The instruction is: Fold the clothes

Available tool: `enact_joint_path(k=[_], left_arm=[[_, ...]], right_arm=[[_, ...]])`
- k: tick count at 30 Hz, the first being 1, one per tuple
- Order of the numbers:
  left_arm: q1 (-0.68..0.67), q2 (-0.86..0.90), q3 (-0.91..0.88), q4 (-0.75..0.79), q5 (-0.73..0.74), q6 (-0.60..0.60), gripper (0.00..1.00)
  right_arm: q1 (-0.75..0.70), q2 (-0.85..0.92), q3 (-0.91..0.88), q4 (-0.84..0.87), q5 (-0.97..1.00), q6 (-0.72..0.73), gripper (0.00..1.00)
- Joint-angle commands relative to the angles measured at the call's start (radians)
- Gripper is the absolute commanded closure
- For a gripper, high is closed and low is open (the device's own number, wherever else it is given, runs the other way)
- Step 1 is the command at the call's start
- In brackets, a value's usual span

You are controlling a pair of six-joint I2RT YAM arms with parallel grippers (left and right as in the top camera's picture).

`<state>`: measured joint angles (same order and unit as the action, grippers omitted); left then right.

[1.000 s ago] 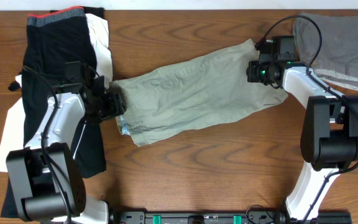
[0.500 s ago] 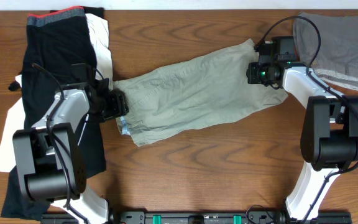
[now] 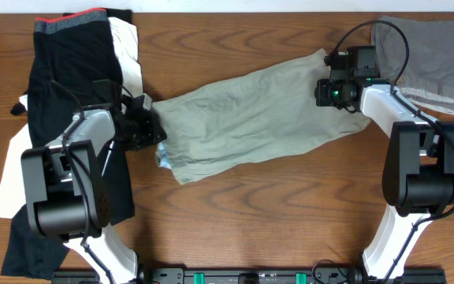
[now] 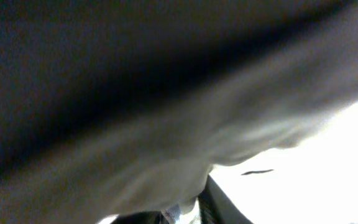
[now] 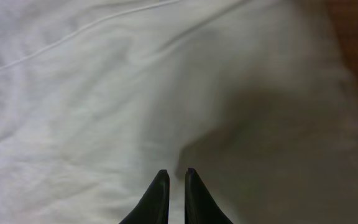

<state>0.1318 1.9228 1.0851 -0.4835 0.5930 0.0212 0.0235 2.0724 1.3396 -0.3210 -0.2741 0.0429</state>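
A wooden table (image 3: 274, 213) is carrying khaki shorts (image 3: 251, 118), which are lying slantwise across its middle, between a pile of black and white garments (image 3: 61, 71) on the left and a grey garment (image 3: 436, 55) at the far right. The right gripper (image 5: 174, 175) is resting on the shorts' right end, fingers pressed almost together. The left gripper (image 3: 151, 130) is sitting at their left end, its camera smothered in blurred cloth, its fingers nearly shut, though whether they are still moving cannot be told.

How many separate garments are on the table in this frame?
4: khaki shorts in the middle, a black garment and a white garment piled at left, a grey garment top right. The pile may hide more.
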Motion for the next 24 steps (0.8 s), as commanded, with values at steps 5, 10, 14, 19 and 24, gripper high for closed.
enact_joint_path(k=[5,10,14,19,24], left_arm=[[-0.051,0.05,-0.037,-0.004,0.025,0.008,0.94],[-0.02,-0.002,-0.036,-0.051,0.028,0.005,0.94],[0.012,-0.089,-0.034,-0.122,0.024,0.025,0.94],[0.071,-0.183,-0.013,-0.263,-0.023,0.032,0.94],[0.127,-0.214,0.034,-0.396,-0.067,0.105,0.94]], right_arm=[[-0.005,0.011,0.001,-0.01,0.0,-0.014,0.92],[-0.005,0.011,0.002,-0.003,-0.031,-0.015,0.94],[-0.005,-0.001,0.031,-0.013,-0.079,-0.015,0.94],[-0.005,-0.024,0.059,-0.035,-0.142,-0.014,0.94],[-0.002,-0.044,0.06,-0.038,-0.224,-0.014,0.92]])
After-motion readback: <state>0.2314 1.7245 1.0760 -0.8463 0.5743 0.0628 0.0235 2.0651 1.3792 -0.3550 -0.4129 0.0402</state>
